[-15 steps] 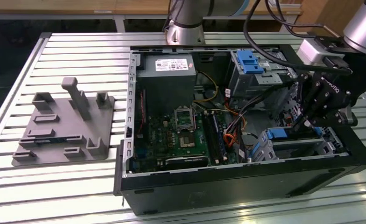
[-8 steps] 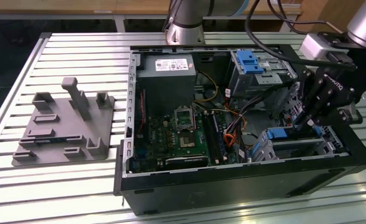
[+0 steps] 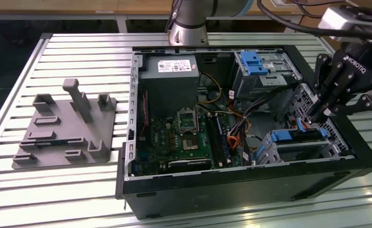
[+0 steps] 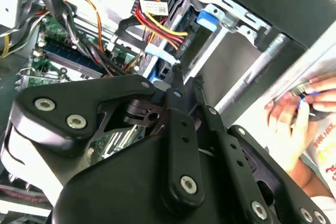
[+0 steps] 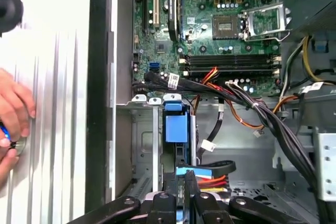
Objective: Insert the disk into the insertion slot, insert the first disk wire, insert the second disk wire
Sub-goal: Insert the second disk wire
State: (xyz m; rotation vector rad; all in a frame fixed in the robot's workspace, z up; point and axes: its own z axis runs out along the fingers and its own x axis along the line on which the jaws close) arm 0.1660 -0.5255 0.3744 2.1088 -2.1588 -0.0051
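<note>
The disk (image 3: 295, 136) lies in the insertion slot (image 3: 303, 151) at the case's corner on the exterior view's right; its blue caddy end (image 5: 175, 125) faces the motherboard. My gripper (image 3: 320, 115) hangs just above the disk's cabled end, jaws part open. In the first wrist view the fingertips (image 5: 185, 181) sit right at a light blue wire connector (image 5: 194, 171) with red and yellow leads beside it. That light blue wire (image 4: 156, 52) also runs just past the gripper (image 4: 176, 72) in the second wrist view. I cannot tell whether the fingers pinch it.
A person's hand (image 4: 299, 114) rests on the table beside the case wall. A thick black cable bundle (image 5: 252, 103) crosses the case floor. A taller cage with a blue latch (image 3: 257, 64) stands at the back. A grey fixture plate (image 3: 62, 133) lies outside the case on the exterior view's left.
</note>
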